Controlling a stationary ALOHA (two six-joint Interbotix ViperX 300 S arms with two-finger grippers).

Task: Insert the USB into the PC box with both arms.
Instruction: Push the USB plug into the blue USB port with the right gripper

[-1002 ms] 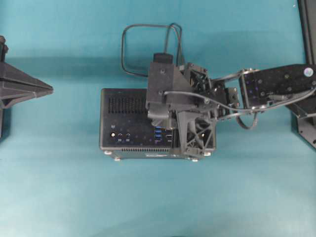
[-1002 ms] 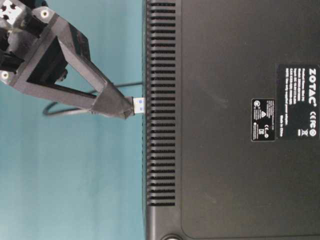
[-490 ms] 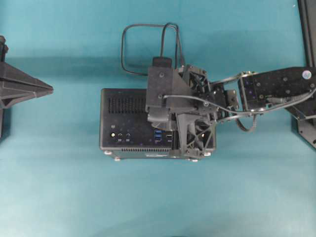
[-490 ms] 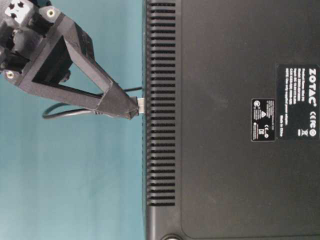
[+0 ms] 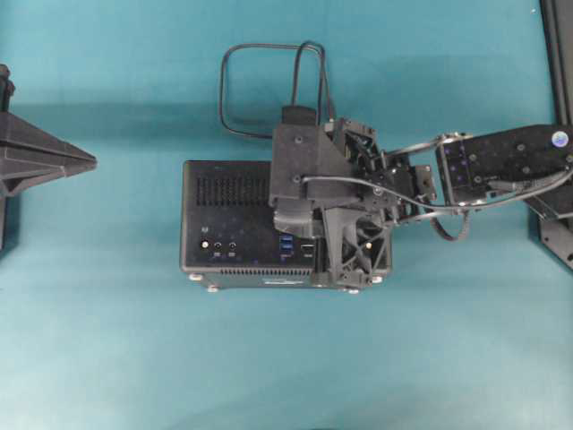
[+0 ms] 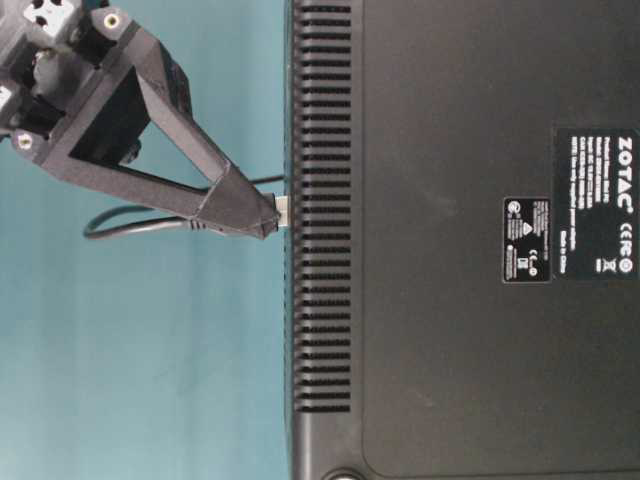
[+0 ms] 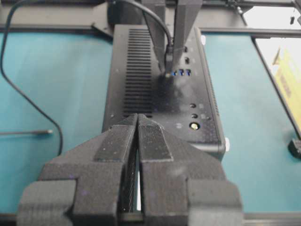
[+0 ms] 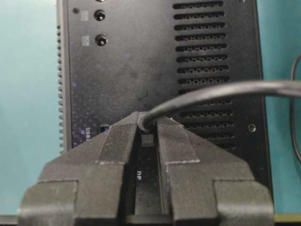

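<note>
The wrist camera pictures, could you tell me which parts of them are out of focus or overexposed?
Left wrist view: the shut left gripper fills the foreground, slightly soft, and the upper right corner is washed out white. Right wrist view: the right gripper clamping the USB is soft, while the PC box vents behind look sharper.

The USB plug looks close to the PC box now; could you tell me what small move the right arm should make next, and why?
Probably a short, straight push toward the port face. The right gripper is clamped on the USB, whose metal tip meets the PC box with some metal showing, so it seems not fully seated. The left gripper is shut, off the box.
</note>
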